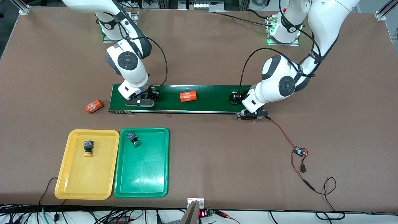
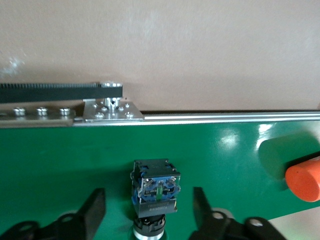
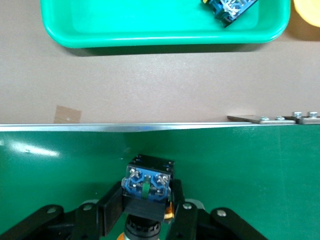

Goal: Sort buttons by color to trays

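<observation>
Right gripper [image 3: 146, 212] clamped on a button [image 3: 146, 186] on the conveyor belt [image 1: 211, 93], left gripper [image 2: 149, 207] open astride another button [image 2: 155, 193] on the belt's other end.

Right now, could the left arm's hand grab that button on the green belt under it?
Probably yes. The left hand sits low over the belt, its fingers open on either side of the button, not touching it. Nothing stands between them.

Both arms reach low. Left end effector [image 2: 149, 210] fingers spread; right end effector [image 3: 146, 210] fingers clamped.
</observation>
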Available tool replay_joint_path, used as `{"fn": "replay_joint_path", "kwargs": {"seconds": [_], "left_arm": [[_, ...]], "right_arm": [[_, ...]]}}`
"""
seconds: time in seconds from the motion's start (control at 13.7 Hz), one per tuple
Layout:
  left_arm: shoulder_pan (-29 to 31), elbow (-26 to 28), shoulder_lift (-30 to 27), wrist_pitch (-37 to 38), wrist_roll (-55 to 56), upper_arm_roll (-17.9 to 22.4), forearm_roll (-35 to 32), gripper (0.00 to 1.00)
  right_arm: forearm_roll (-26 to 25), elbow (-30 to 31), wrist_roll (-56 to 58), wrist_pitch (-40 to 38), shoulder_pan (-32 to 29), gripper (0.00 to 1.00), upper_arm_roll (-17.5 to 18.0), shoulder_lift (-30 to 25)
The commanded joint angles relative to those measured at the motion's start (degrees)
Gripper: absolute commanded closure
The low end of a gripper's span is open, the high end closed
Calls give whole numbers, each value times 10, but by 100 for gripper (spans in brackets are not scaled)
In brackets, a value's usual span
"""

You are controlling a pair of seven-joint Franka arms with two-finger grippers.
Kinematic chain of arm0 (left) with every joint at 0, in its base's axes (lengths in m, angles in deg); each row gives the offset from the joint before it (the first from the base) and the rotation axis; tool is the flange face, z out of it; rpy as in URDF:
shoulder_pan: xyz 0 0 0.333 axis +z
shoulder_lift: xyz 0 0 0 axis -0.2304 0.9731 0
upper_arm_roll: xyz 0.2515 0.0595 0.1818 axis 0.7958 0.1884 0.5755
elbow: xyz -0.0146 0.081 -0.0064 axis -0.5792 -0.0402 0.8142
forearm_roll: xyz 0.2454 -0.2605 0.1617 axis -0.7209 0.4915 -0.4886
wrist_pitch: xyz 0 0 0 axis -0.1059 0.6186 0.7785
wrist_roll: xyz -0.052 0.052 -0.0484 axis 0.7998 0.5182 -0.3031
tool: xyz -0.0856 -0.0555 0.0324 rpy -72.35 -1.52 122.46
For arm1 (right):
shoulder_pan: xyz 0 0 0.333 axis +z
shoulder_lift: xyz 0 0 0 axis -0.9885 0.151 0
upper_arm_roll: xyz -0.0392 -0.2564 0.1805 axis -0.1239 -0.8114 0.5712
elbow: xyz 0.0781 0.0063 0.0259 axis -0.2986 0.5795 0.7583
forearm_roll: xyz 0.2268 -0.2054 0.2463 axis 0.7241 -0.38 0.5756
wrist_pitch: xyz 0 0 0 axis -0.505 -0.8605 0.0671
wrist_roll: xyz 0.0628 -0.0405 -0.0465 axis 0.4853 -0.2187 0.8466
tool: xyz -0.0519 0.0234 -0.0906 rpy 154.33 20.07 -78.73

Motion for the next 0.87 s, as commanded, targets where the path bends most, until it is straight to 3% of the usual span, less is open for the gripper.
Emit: {"fn": "replay_joint_path", "kwargs": {"seconds": [0.0, 0.15, 0.29, 0.51, 0.65, 0.8], "left_arm": [[7, -5, -73, 66, -2, 1, 2, 0], [-4, -51, -105, 152, -33, 37, 1, 0], [-48, -82, -137, 221, -77, 113, -8, 0], [-91, -82, -196, 259, -159, 194, -92, 0], [-119, -83, -246, 292, -201, 237, -137, 0], [-139, -123, -278, 394, -202, 272, -133, 0]], "right_arm": [[-11, -21, 9, 4, 2, 73, -8, 7], [-4, -46, 10, -26, 1, 74, -12, 4], [-2, -90, 10, -87, 1, 74, -12, 2], [0, -167, 20, -169, -1, 74, -12, -2], [2, -207, 63, -179, -7, 74, -37, 2], [56, -244, 136, -178, -24, 74, -74, 18]]}}
